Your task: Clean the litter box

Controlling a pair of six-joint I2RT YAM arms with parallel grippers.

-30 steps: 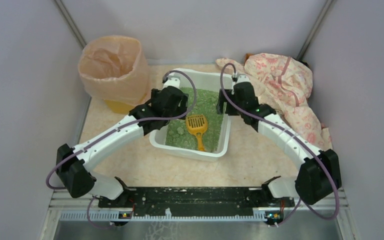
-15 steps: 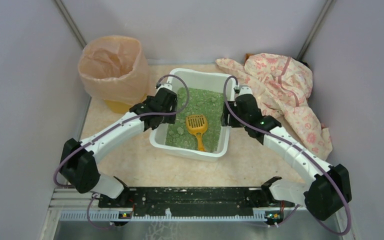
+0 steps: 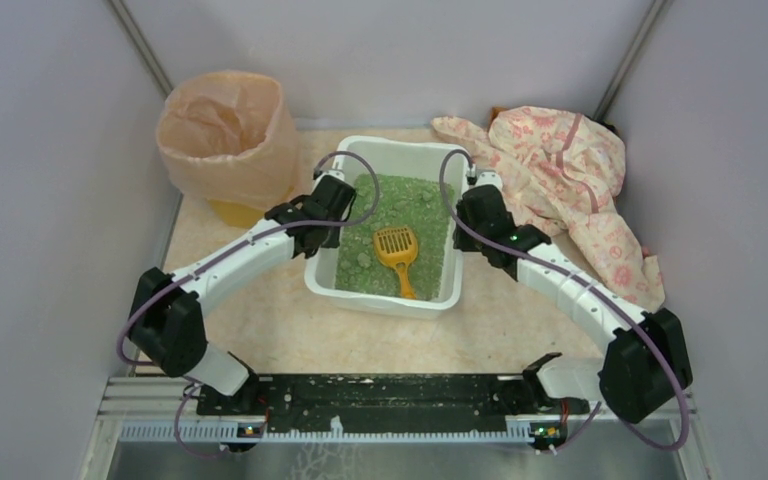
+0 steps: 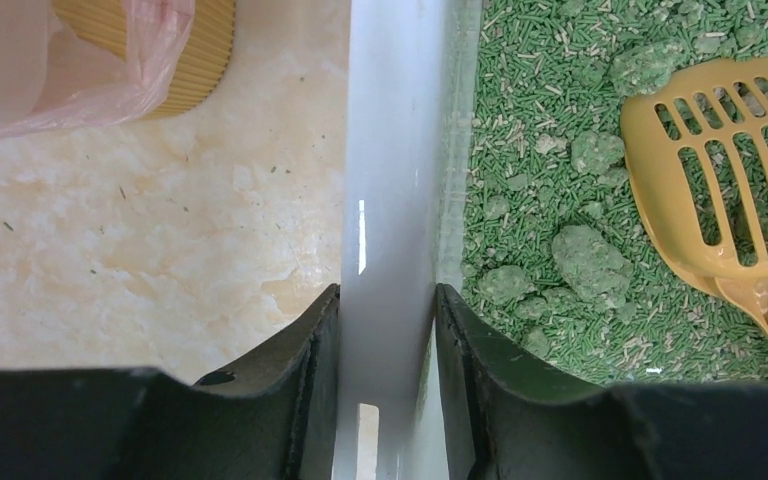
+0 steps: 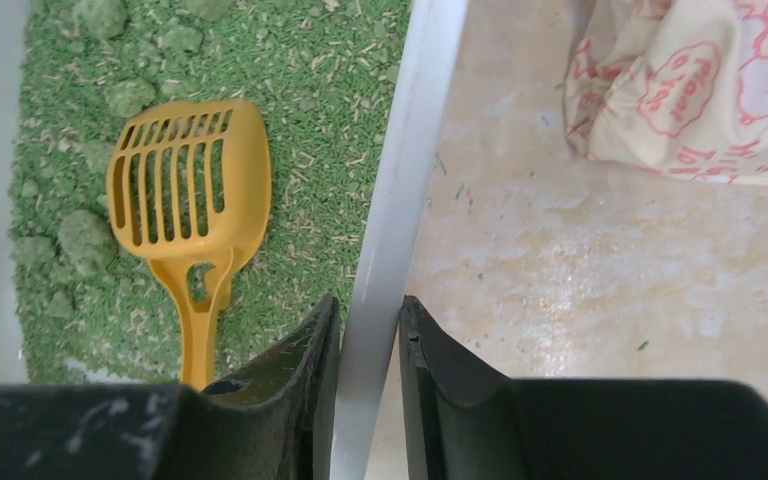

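Compared with one second ago, both arms have come lower and moved outward. The left gripper [image 3: 325, 212] was then above the green litter and the right gripper [image 3: 465, 215] was above the right wall, both with the jaws wide. Now each one sits over a long wall of the white rectangular plastic litter box [image 3: 385, 300].

In the left wrist view, the left gripper [image 4: 388, 295] has one finger outside and one inside the left rim of the litter box [image 4: 390, 200], and both fingers touch it, so it is clamped on this wall. In the right wrist view, the right gripper [image 5: 368, 305] clamps the right rim [image 5: 405, 180] in the same way. The box's near end seems turned very slightly since then.

The box stands on the beige table [image 3: 260, 330], between the two arms. Its long axis runs away from the arm bases, with the near end a little to the left.

The orange-yellow slotted plastic scoop [image 3: 394, 247] lies on the litter, its handle pointing to the near end. The round bin lined with a peach plastic bag [image 3: 225, 135] stands at far left, and a pink patterned cloth [image 3: 560, 170] lies at far right.
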